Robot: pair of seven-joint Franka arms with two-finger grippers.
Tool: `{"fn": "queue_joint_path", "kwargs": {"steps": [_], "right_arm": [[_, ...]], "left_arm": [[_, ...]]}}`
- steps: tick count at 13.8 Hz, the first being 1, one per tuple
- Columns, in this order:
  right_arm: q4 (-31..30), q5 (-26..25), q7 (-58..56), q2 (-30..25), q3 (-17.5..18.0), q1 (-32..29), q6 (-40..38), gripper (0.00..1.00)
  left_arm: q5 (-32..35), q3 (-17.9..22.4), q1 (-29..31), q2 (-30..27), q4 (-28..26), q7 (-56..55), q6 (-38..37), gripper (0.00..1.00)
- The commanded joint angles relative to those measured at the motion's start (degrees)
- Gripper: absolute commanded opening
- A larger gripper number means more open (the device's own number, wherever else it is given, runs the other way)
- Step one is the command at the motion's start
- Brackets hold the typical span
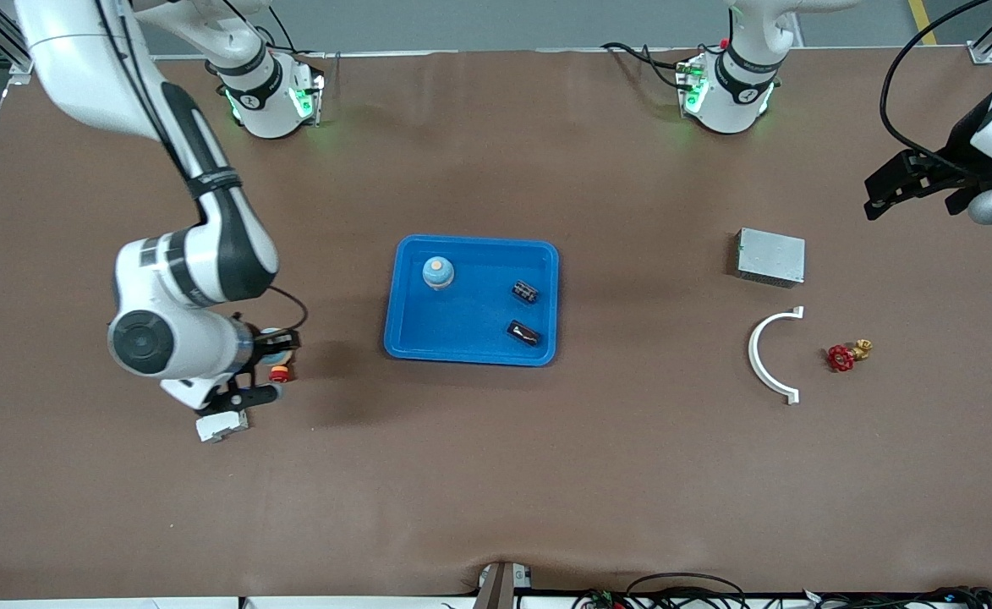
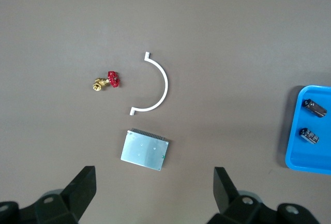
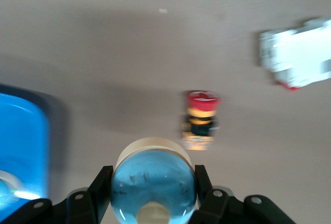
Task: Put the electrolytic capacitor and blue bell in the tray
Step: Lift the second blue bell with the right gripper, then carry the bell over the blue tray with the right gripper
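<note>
The bright-blue tray (image 1: pixel 462 326) lies mid-table. In it stand a blue bell (image 1: pixel 438 272) with a cream top and two black electrolytic capacitors (image 1: pixel 525 292) (image 1: pixel 523 332). My right gripper (image 1: pixel 274 342) hangs over the table beside the tray, toward the right arm's end. It is shut on a second blue bell (image 3: pixel 154 180), whose dome fills the space between its fingers (image 3: pixel 101 182). My left gripper (image 1: pixel 893 186) waits open and empty over the left arm's end of the table. In the left wrist view its gripper (image 2: pixel 153 190) stands wide, with the tray (image 2: pixel 295 157) and the capacitors (image 2: pixel 314 107) at the edge.
A red push button (image 1: pixel 279 372) and a white block (image 1: pixel 221 425) sit by the right gripper, also seen in the right wrist view as button (image 3: pixel 200 118) and block (image 3: pixel 297 53). Toward the left arm's end lie a grey metal box (image 1: pixel 770 256), a white arc (image 1: pixel 766 355) and a red-handled brass valve (image 1: pixel 846 355).
</note>
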Motion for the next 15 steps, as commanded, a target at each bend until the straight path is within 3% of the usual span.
{"fn": "queue_joint_path", "kwargs": {"steps": [1,7,15], "right_arm": [[1.87,2.06,11.21,-0.01,-0.70,5.19,-0.22,0.01],[4.69,2.06,26.35,5.00,-0.70,12.76,5.74,0.01],[4.08,1.71,25.57,8.34,-0.70,17.60,7.43,0.02]], "left_arm": [[-0.33,0.26,0.05,0.28,1.47,1.26,0.06,1.00],[-0.59,0.26,0.31,-0.52,1.47,0.91,-0.03,1.00],[-0.94,0.17,0.22,-0.69,1.30,0.21,-1.25,1.00]]}}
